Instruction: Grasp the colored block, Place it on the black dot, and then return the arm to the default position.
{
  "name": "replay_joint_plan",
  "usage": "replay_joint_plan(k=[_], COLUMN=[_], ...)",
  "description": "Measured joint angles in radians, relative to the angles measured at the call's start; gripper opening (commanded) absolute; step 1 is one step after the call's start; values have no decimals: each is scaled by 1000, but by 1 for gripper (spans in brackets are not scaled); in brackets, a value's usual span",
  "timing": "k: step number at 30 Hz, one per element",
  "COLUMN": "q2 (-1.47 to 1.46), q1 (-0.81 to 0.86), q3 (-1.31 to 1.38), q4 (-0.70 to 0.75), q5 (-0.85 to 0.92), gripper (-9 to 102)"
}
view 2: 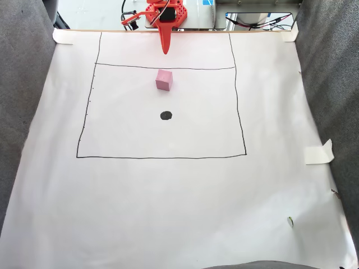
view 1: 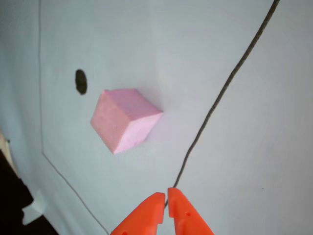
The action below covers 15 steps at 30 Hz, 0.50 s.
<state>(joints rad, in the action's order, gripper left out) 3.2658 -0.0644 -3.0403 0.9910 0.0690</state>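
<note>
Orange plastic fingers of the gripper [view 1: 167, 196] are pressing tip to tip in the other view, with nothing between them. In the fixed view the gripper [view 2: 165, 50] is pointing down from the arm [view 2: 162, 14] at the far edge of the white paper sheet [view 2: 168, 213], above the top drawn line [view 2: 168, 68] of the marked rectangle. Judgement: the arm is sitting tucked back near its base, so either the reach has not begun or this is the rest pose; the pictures do not settle which.

Pink foam block [view 2: 164, 79] is resting on the paper just inside the rectangle, near the gripper but apart from it. In the other view the block [view 1: 124, 120] is lying with one corner turned toward the camera, so its faces are sitting skewed to the finger line; a grasp would likely call for a wrist turn to meet two flat sides.

Black dot [view 2: 166, 115] is lying bare, beyond the block as seen from the arm and clear of it. In the other view the dot [view 1: 81, 81] is sitting close to the block's upper left corner without being covered. Judgement: placement is not yet done, since the block is beside the dot, not on it.

Paper is covering the counter, with tape tabs [view 2: 318, 152] holding its edges flat.
</note>
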Motion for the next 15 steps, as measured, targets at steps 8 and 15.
replay_joint_plan(k=[8, 15], q2=[0, -86], q1=[0, 2], q3=[0, 37], q4=[0, 8], q5=[0, -31], gripper=[0, 0])
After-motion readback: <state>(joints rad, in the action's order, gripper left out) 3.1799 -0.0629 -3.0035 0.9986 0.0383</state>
